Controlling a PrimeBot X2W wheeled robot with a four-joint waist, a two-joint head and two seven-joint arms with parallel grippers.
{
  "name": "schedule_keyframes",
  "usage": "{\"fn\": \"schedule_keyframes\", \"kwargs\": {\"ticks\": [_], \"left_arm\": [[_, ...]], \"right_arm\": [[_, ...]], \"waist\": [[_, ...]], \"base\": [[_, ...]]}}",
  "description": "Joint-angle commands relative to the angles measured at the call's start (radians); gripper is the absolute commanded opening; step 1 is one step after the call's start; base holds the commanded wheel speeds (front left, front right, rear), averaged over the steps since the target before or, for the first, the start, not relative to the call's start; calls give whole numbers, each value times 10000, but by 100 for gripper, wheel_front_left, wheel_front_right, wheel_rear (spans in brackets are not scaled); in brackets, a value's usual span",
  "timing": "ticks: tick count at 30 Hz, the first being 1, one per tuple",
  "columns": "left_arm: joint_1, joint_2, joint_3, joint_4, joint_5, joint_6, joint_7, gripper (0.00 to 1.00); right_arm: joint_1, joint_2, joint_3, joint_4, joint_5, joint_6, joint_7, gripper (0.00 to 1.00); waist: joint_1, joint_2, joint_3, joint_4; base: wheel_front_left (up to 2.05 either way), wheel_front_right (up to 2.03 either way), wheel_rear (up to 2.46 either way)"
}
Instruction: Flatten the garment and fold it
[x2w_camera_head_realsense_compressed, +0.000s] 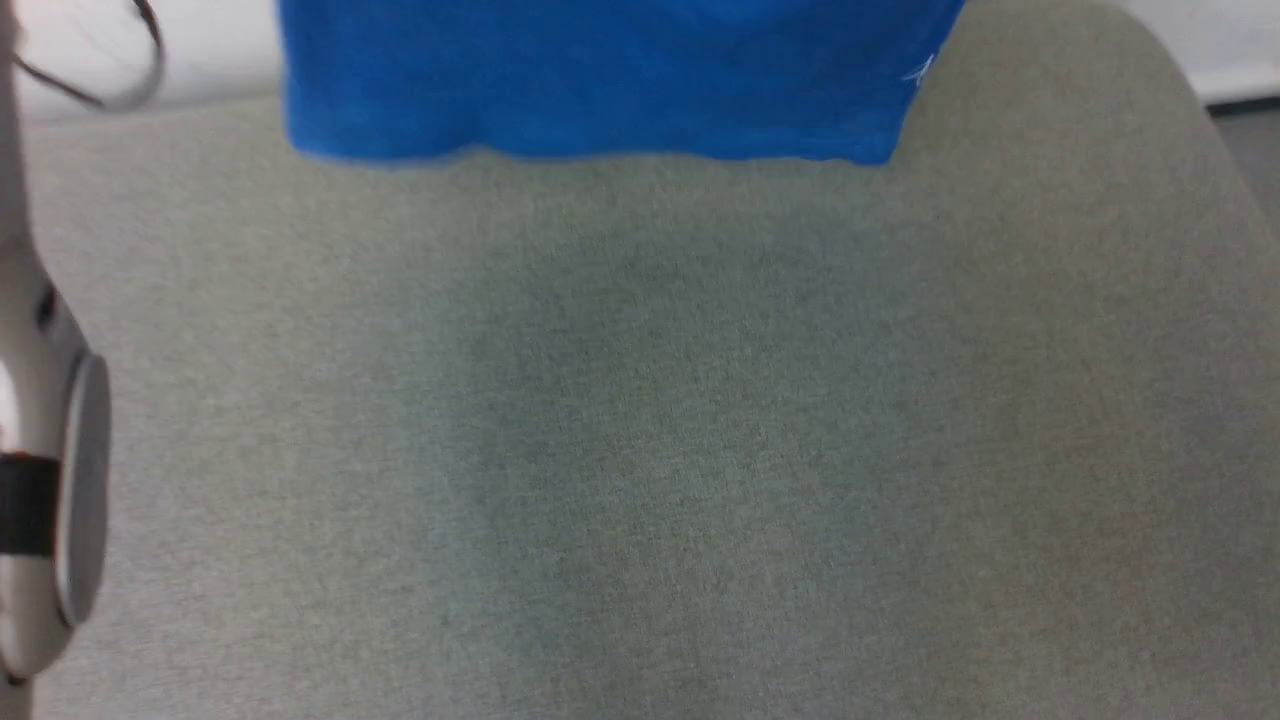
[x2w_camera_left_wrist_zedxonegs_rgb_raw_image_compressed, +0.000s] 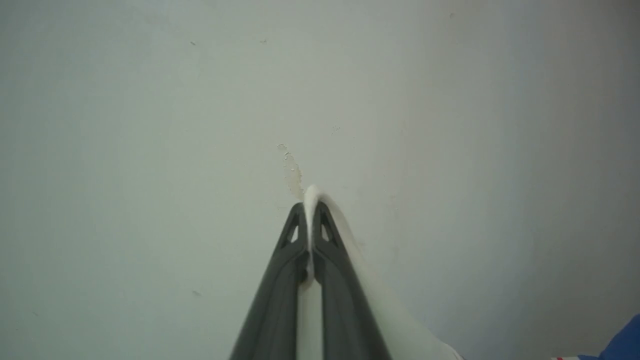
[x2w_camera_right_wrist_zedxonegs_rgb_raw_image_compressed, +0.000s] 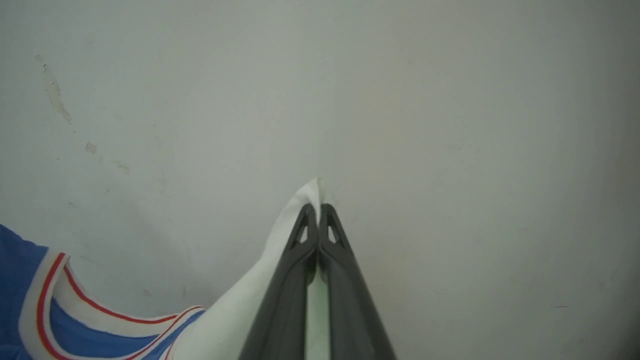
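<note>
Left tool (x2w_camera_left_wrist_zedxonegs_rgb_raw_image_compressed: 311, 202) and right tool (x2w_camera_right_wrist_zedxonegs_rgb_raw_image_compressed: 318, 205) each pinch a white fold of the blue jersey (x2w_camera_head_realsense_compressed: 600, 80), which hangs below and between them, its hem apparently just clear of the grey worktop (x2w_camera_head_realsense_compressed: 640, 450). Flattening seems in hand; the next move calls for lowering both tools together with the cloth taut, to lay it flat.

Garment (x2w_camera_head_realsense_compressed: 600, 80) of matt royal-blue and smooth white cloth, work surface (x2w_camera_head_realsense_compressed: 640, 450) of matt grey-green woven fabric, left gripper (x2w_camera_left_wrist_zedxonegs_rgb_raw_image_compressed: 311, 210) and right gripper (x2w_camera_right_wrist_zedxonegs_rgb_raw_image_compressed: 318, 210) of matt dark plastic, forearm shell (x2w_camera_head_realsense_compressed: 40, 420) of glossy white plastic, wall (x2w_camera_left_wrist_zedxonegs_rgb_raw_image_compressed: 150, 125) matt, paint chipped in spots.
</note>
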Motion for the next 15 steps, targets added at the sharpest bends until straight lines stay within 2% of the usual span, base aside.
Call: {"fn": "schedule_keyframes", "kwargs": {"ticks": [1, 8, 15], "left_arm": [[-409, -65, 15, 74, 179, 192, -300, 0], [-1780, -285, 133, 792, 488, 715, -2098, 0], [-2727, -481, 206, 1337, 356, 659, -3440, 0]], "right_arm": [[-358, 48, -90, 124, -127, -17, -194, 0], [-1542, 145, -268, 952, -647, -17, -1272, 0], [-2355, 163, -119, 1393, -891, -17, -2439, 0]], "waist": [[-1, 0, 1032, -310], [-1, 0, 2103, -347], [-1, 0, 2904, -240]], "base": [[0, 0, 0], [0, 0, 0], [0, 0, 0]]}}
